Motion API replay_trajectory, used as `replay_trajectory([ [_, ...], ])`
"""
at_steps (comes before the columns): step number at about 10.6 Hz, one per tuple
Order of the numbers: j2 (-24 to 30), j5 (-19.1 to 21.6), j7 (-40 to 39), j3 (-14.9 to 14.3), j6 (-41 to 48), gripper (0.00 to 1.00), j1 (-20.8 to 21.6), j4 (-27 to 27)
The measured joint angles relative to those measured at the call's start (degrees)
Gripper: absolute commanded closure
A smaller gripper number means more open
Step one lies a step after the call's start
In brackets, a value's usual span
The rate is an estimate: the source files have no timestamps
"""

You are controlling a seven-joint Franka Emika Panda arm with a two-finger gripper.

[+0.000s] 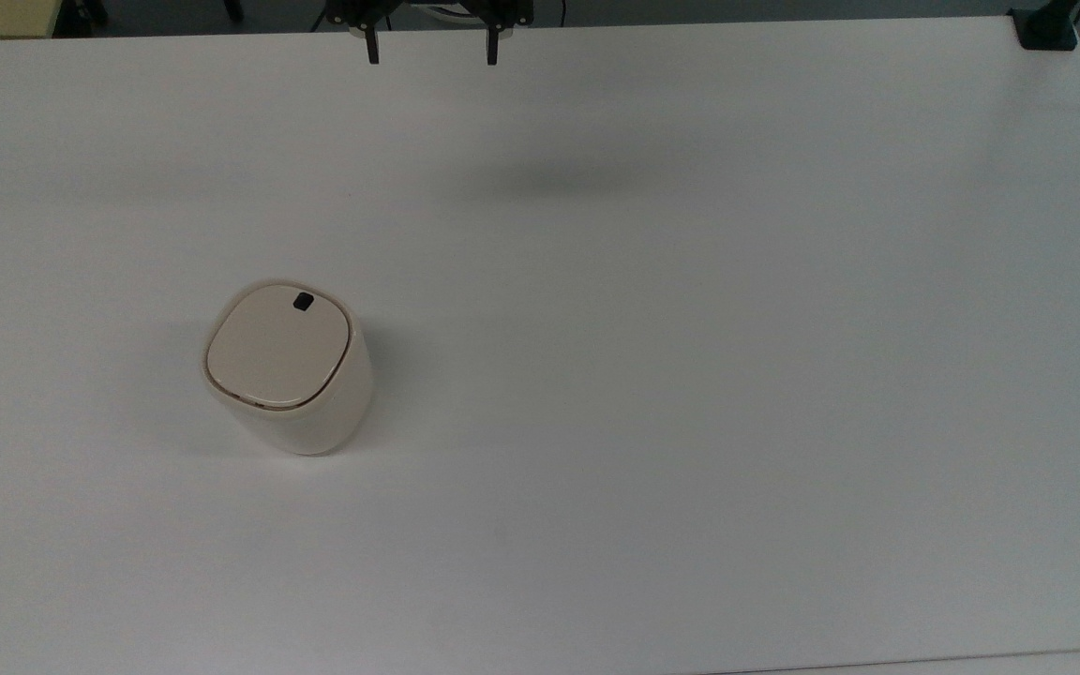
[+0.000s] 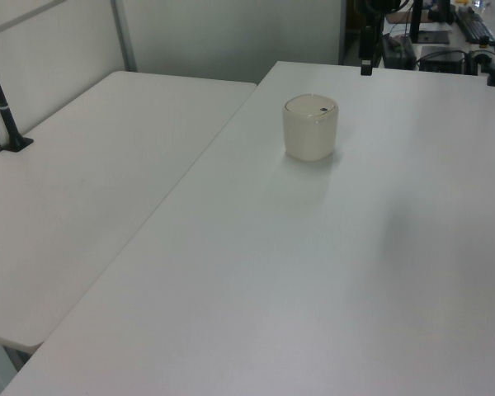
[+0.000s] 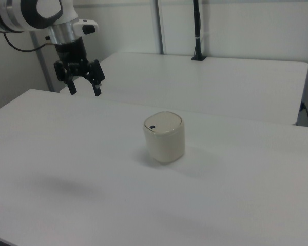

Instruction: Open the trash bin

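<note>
One trash bin [image 1: 285, 367] sits lower left of middle in top view, lid flat down. My gripper [image 1: 430, 49] hangs at top edge, spread wide, holding nothing. Bin lies below and left of it, well apart. Black button [image 1: 302, 301] faces gripper side.

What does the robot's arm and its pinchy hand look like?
The arm is chunky, rounded and white with black bands at its joints. A black cable loops behind it. The gripper is black, with two thin, straight fingers.
</note>
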State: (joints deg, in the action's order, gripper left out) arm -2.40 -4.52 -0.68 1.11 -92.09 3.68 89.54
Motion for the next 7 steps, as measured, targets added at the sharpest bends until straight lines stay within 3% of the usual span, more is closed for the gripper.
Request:
replay_trajectory([
  [6, 0.0, 0.0, -0.05, -0.03, 0.0, 0.0, -0.59, -0.09],
  [7, 0.0, 0.0, -0.05, -0.03, 0.0, 0.07, -0.59, -0.09],
])
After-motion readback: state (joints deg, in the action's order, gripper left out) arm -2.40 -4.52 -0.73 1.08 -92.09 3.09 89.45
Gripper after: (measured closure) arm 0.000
